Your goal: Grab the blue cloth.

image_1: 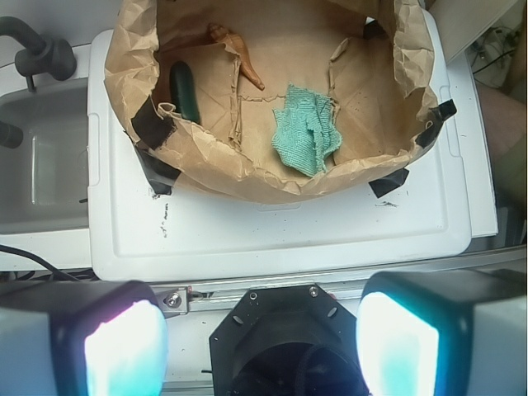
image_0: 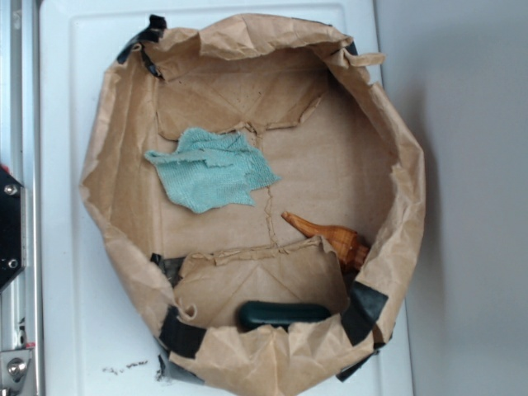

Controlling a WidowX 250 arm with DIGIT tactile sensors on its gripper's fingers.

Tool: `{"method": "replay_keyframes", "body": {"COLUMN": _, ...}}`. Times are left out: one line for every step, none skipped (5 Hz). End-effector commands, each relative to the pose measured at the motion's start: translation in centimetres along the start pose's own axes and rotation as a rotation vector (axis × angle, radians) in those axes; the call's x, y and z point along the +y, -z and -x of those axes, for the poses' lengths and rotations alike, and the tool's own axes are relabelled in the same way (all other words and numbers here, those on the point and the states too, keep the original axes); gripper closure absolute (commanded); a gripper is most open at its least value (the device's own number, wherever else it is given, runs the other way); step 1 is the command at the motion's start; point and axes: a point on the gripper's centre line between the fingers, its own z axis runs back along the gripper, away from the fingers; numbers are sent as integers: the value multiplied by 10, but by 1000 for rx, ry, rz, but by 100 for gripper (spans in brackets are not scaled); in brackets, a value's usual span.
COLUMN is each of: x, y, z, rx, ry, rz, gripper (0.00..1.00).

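Teal woven fabric, frayed at every edge: the cloth (image_0: 213,169) lies crumpled on the floor of a brown paper bag (image_0: 115,198) with its rim rolled down, in the exterior view. It sits in the bag's upper-left part, well apart from 2 other things, an orange-brown carved piece (image_0: 330,239) near the right wall and a dark green handle (image_0: 283,313) against the lower wall. The bag rests on a white board (image_0: 66,313). No gripper shows here.

In the wrist view the cloth (image_1: 307,130) lies right of centre in the bag, close to the near wall, with a raised fold running down its middle. The gripper (image_1: 262,346) hangs well short of the bag; its 2 pads (image_1: 124,351) stand wide apart at the frame's lower corners, nothing between them.

The cloth looks light, limp and not fragile. It should bunch readily, so pinching that central ridge would likely gather more fabric than a thin ragged edge. The paper wall beside it could snag a finger.
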Motion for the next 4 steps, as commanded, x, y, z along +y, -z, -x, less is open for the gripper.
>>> {"method": "replay_keyframes", "body": {"x": 0, "y": 0, "z": 0, "rx": 0, "ry": 0, "rz": 0, "gripper": 0}}
{"method": "replay_keyframes", "body": {"x": -2, "y": 0, "z": -16, "rx": 8, "ry": 34, "rz": 26, "gripper": 0}}
{"method": "replay_keyframes", "body": {"x": 11, "y": 0, "z": -22, "rx": -13, "ry": 57, "rz": 13, "gripper": 0}}
{"method": "replay_keyframes", "body": {"x": 20, "y": 0, "z": -37, "rx": 7, "ry": 98, "rz": 1, "gripper": 0}}
